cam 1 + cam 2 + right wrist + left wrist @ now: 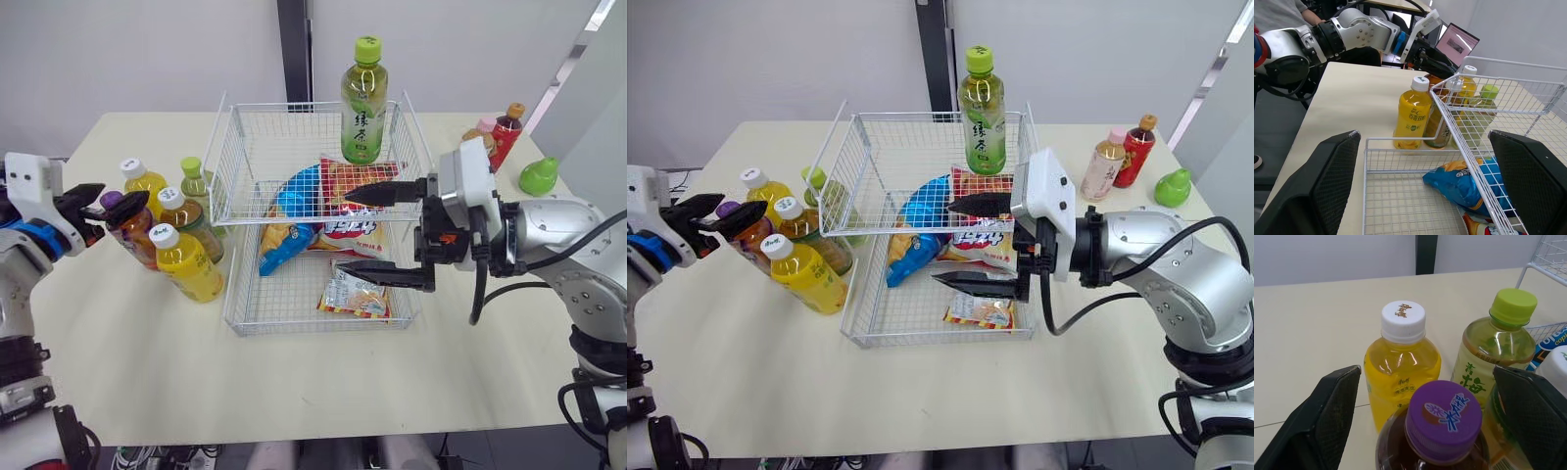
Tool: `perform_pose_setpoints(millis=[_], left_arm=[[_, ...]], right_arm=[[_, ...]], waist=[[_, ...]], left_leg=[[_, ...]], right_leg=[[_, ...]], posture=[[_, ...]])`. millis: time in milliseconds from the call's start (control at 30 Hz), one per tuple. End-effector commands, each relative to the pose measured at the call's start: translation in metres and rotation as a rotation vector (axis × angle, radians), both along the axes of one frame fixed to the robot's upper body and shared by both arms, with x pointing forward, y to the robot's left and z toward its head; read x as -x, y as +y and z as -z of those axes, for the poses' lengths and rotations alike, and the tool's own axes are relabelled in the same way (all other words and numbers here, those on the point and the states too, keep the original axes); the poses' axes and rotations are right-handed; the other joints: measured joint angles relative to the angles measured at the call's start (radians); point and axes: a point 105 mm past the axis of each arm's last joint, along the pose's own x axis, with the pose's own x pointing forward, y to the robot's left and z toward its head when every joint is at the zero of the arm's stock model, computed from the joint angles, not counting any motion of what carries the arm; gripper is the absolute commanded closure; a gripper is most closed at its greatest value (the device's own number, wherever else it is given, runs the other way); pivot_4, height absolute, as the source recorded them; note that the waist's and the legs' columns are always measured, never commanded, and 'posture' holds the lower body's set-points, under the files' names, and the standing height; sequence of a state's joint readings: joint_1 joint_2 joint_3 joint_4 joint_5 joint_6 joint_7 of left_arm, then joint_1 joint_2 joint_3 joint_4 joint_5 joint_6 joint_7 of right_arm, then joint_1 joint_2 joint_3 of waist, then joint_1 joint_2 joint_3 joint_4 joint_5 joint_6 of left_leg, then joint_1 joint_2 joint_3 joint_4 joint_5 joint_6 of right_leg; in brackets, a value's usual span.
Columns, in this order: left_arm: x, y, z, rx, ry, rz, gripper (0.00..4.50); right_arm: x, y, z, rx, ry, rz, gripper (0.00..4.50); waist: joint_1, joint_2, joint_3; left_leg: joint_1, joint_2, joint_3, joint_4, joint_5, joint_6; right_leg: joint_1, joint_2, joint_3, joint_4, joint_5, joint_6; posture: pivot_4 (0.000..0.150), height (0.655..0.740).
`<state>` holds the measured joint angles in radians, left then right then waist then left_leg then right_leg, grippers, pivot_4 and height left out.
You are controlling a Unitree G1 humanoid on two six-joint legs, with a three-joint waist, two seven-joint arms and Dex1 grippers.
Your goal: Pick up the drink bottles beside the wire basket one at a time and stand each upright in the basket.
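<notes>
Left of the wire basket (294, 331), five drink bottles are standing upright in a tight cluster on the cream table (294, 401). A purple-capped dark bottle (125, 223) is standing farthest from the basket. A white-capped yellow bottle (143, 182) and a green-capped bottle (196, 180) are sitting toward the basket's far-left corner. A white-capped tea bottle (184, 217) is standing just beside its left wall, and a second yellow bottle (188, 262) is standing nearer its front-left corner. The left gripper (98, 206) is hovering at the purple cap, its fingers (1327, 421) standing wide apart on either side of the cap without touching it.

Inside the basket, a blue snack bag (292, 211), a red chip bag (343, 223) and a small packet (355, 294) are lying flat, while a green tea bottle (363, 103) is standing upright at the basket's far side. The right gripper (343, 230) is reaching over the basket's right half, jaws gaping wide and holding nothing.

Right of the basket, a pink-capped bottle (1104, 164) and a red-labelled bottle (1136, 147) are standing close together, with a green pear-shaped object (539, 176) sitting farther out.
</notes>
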<state>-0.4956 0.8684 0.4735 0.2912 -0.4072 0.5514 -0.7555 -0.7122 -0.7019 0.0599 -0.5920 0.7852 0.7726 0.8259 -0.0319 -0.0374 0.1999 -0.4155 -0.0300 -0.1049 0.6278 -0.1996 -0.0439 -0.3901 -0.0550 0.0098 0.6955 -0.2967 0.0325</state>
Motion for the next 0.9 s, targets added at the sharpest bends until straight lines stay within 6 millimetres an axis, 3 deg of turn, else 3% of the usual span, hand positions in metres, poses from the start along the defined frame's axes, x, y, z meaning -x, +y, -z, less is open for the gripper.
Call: perform_pose_setpoints(millis=[33, 133, 467, 667, 900], left_arm=[[0.001, 0.004, -0.015, -0.043, -0.043, 0.0, 0.01], [0.001, 0.005, -0.012, -0.039, -0.04, 0.003, 0.01], [0.005, 0.003, -0.005, -0.018, -0.033, 0.015, 3.1], [0.022, 0.004, -0.022, -0.023, -0.068, 0.026, 3.12], [0.053, -0.005, -0.09, -0.068, -0.102, 0.122, 3.12]], right_arm=[[0.006, -0.003, -0.005, -0.003, -0.046, 0.007, 0.0], [0.007, -0.004, -0.004, -0.003, -0.046, 0.011, 0.0], [0.009, -0.007, -0.002, 0.0, -0.049, 0.016, 0.0], [0.007, -0.012, -0.004, -0.009, -0.062, 0.039, 0.0], [0.004, -0.03, -0.02, -0.057, -0.155, 0.08, 0.0]], waist=[[0.0, 0.0, 0.0], [0.0, 0.0, 0.0], [0.0, 0.0, 0.0], [-0.002, 0.0, 0.0], [0.001, -0.002, 0.001]], left_leg=[[0.0, 0.0, 0.0, 0.0, 0.0, 0.0], [0.0, 0.0, 0.0, 0.0, 0.0, 0.0], [0.0, 0.0, 0.0, 0.0, 0.0, 0.0], [0.0, 0.001, 0.0, 0.0, 0.0, 0.0], [-0.002, 0.004, -0.002, -0.001, 0.0, 0.0]], right_leg=[[0.0, 0.0, 0.0, 0.0, 0.0, 0.0], [0.0, 0.0, 0.0, 0.0, 0.0, 0.0], [0.0, 0.0, 0.0, 0.0, 0.0, 0.0], [0.0, 0.0, 0.001, -0.001, 0.0, 0.0], [0.0, 0.002, 0.0, -0.004, 0.001, -0.002]], posture=[[0.15, 0.74], [0.15, 0.74], [0.15, 0.74], [0.15, 0.74], [0.15, 0.74]])
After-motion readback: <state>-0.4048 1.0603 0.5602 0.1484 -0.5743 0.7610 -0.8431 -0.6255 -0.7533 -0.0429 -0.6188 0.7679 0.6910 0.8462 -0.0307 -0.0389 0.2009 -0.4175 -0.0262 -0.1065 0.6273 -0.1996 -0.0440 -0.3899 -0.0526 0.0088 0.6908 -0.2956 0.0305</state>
